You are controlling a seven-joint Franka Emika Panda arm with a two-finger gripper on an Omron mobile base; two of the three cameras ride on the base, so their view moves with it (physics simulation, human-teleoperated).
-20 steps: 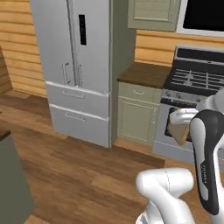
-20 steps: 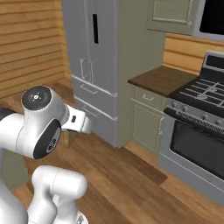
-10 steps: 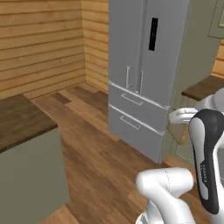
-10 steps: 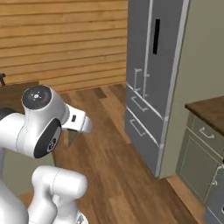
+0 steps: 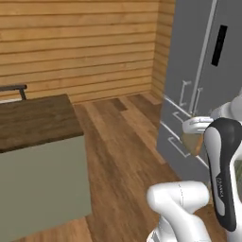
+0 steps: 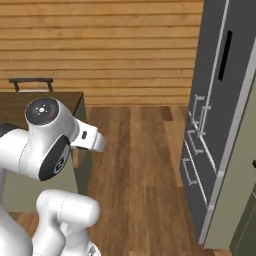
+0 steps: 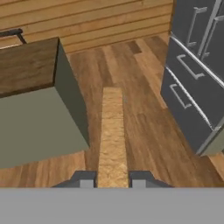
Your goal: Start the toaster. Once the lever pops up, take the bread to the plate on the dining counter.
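My gripper is shut on the bread, a light-brown slice seen edge-on as a long strip running away from the fingertips. In the left base view the bread hangs below the white hand at the right, in front of the fridge. The dining counter, a dark-brown wood slab on a grey base, lies to the left; it also appears in the left base view and behind the arm in the right base view. The toaster and the plate are out of view.
A tall grey fridge with drawer handles stands at the right. A dark stool back rises behind the counter. Wood floor runs between counter and fridge up to a plank wall.
The base has turned, so the whole scene has shifted: the stove has left the views, and the dining counter and plank wall have come in. The bread stays in the shut gripper.
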